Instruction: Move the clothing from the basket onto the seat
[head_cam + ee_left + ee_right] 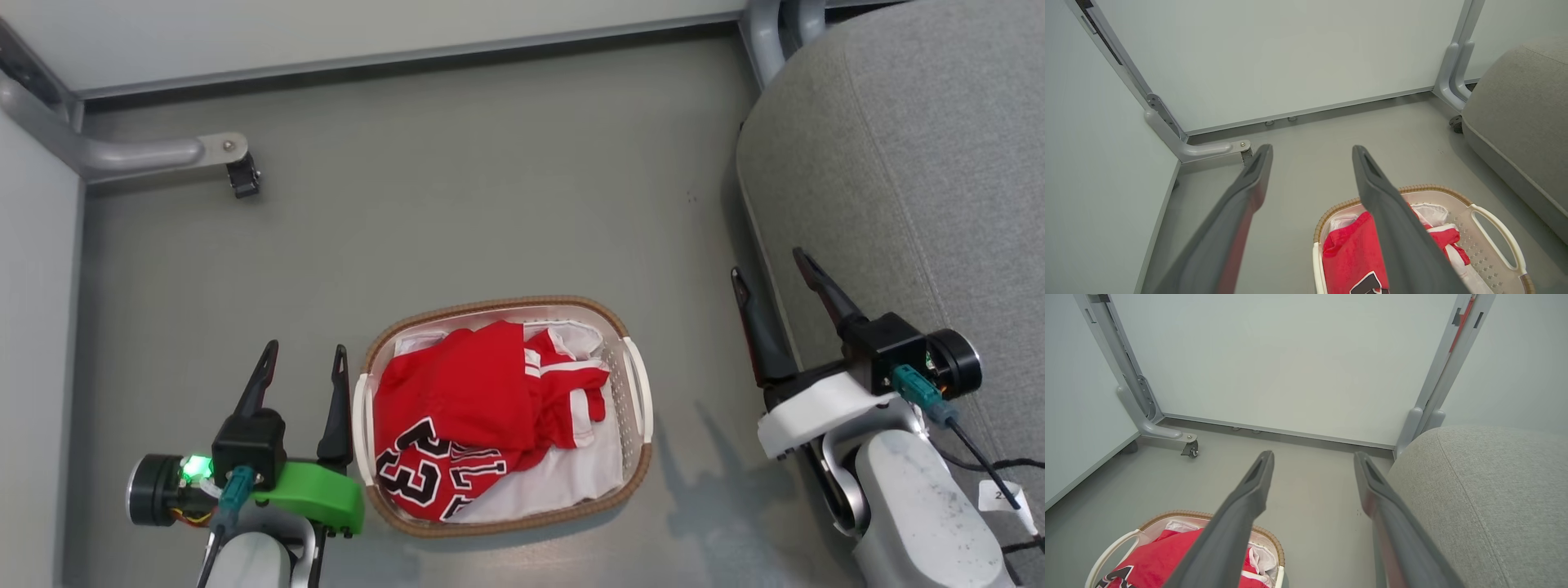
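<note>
Grey floor (490, 204): basket (639, 388) holds red clothing (457, 392) atop white liner (571, 478); left gripper (304, 347), right gripper (767, 263) wide apart, empty.

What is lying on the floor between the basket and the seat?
Nothing lies there: in the head view the floor between the basket and the seat is bare. The open right gripper hangs by the seat's edge.

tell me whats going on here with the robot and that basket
A two-armed robot is set to move the clothing from the basket onto the seat, but nothing is held yet. The left gripper hovers open just left of the basket, and the right gripper hangs open by the seat's edge. Both red garments lie piled in the basket, which stands on the floor.
</note>
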You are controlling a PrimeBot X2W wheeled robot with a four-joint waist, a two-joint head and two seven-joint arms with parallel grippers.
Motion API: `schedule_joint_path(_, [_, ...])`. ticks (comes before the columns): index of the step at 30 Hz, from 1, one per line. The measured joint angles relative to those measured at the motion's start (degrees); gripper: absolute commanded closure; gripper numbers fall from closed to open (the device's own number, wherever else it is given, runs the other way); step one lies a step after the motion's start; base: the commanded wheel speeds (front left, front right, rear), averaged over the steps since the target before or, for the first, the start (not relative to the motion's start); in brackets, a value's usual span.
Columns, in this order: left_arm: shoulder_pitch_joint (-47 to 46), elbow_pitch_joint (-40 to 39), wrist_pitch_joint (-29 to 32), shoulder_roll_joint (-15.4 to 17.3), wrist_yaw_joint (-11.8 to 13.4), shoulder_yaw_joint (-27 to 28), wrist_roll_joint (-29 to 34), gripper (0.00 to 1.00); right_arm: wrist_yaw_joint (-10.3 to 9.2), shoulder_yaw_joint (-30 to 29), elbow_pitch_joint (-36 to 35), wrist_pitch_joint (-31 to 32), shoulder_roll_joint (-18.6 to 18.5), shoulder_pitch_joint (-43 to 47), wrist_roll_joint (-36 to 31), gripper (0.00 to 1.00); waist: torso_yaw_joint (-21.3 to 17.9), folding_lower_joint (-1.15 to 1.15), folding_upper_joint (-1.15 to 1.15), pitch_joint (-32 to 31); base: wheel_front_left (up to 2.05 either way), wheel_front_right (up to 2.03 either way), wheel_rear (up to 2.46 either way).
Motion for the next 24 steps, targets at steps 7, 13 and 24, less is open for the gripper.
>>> schedule_joint_path(7, [-3.9, 3.2, -0.1, -0.3, -1.4, -3.1, 0.6, 0.00, 0.00, -0.2, -3.0, 0.0, 0.7, -3.0, 0.3, 0.00, -2.0, 0.00, 0.00, 5.0, 0.00, 0.00, 0.00])
schedule_joint_path(13, [-7.5, 7.9, -0.1, -0.4, -2.1, -5.5, 0.7, 0.00, 0.00, 0.2, -5.4, 0.0, 1.0, -5.7, 0.3, 0.00, -3.7, 0.00, 0.00, 9.4, 0.00, 0.00, 0.00])
schedule_joint_path(24, [-16.0, 22.5, -0.1, -0.1, -1.8, -9.2, 2.6, 0.00, 0.00, 1.6, -7.4, 0.0, 1.4, -9.1, 0.7, 0.00, -6.6, 0.00, 0.00, 17.0, 0.00, 0.00, 0.00])
